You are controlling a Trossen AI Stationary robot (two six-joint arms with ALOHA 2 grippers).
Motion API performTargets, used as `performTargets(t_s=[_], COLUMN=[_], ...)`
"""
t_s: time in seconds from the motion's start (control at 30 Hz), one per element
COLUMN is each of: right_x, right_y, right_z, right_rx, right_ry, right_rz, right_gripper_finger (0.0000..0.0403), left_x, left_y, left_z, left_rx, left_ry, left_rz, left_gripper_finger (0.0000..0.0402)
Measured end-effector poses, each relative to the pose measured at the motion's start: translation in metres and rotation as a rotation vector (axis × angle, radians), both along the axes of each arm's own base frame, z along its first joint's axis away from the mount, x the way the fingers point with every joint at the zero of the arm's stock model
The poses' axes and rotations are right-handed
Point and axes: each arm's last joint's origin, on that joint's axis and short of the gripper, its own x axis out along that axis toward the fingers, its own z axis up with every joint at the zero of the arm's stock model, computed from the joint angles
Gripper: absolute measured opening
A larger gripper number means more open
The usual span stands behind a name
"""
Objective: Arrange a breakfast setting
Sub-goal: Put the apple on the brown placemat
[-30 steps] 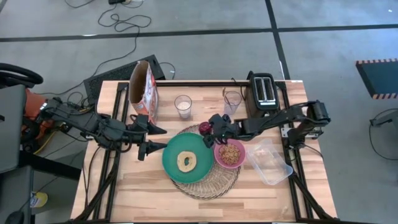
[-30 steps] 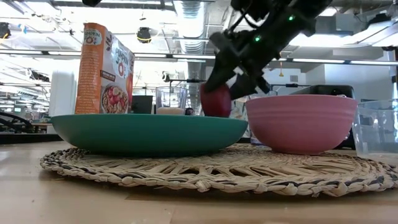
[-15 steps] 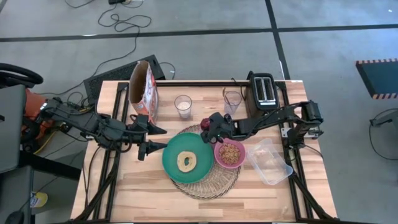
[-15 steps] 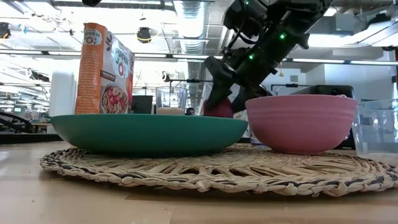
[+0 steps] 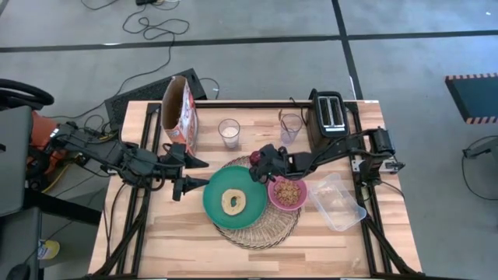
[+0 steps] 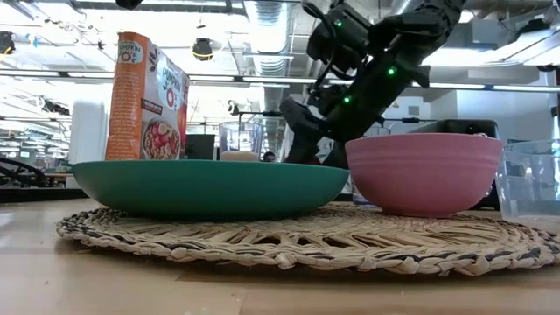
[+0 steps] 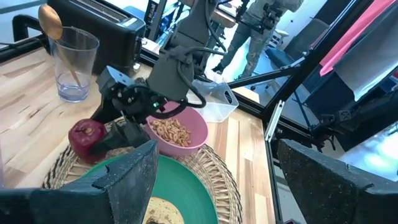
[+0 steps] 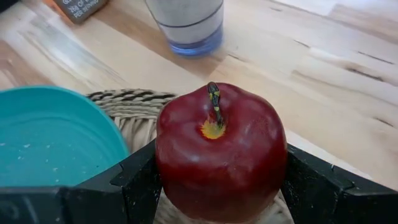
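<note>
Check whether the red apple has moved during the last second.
Yes. In the low view the red apple has sunk behind the teal plate; the right gripper holds it low over the woven mat.

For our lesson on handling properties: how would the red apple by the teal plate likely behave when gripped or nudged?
The red apple looks rigid, so it probably won't deform between the right claw fingers. Its glossy skin may be slippery. Its rounded body suggests it could roll off the woven mat edge if released carelessly.
</note>
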Motion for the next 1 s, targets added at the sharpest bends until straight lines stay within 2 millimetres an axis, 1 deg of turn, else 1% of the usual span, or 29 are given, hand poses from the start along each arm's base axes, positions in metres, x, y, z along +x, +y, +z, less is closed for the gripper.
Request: performTargets(t_s=[0.13,0.33,0.43,0.7,1.0], right_x=[0.0,-0.001,-0.001,-0.004,-0.004], right_y=[0.002,0.003,0.003,0.004,0.012], right_z=[0.001,0.0,-0.001,0.007,0.015], right_rx=[0.0,0.008,0.009,0.003,0.003], right_ry=[0.0,0.008,0.013,0.009,-0.019], right_rz=[0.002,0.013,0.015,0.024,0.049], right_gripper_finger=[0.0299,0.0348,0.0362,0.0364,0.0363], left_x=[0.0,0.0,0.0,0.0,0.0], left_y=[0.0,0.0,0.0,0.0,0.0], left_z=[0.0,0.0,0.0,0.0,0.0], left_rx=[-0.002,-0.002,-0.002,-0.002,-0.004], left_ry=[0.0,0.0,0.0,0.0,0.0], left_rz=[-0.004,-0.004,-0.004,-0.004,-0.003], left_gripper_finger=[0.0313,0.0313,0.0313,0.0313,0.0313])
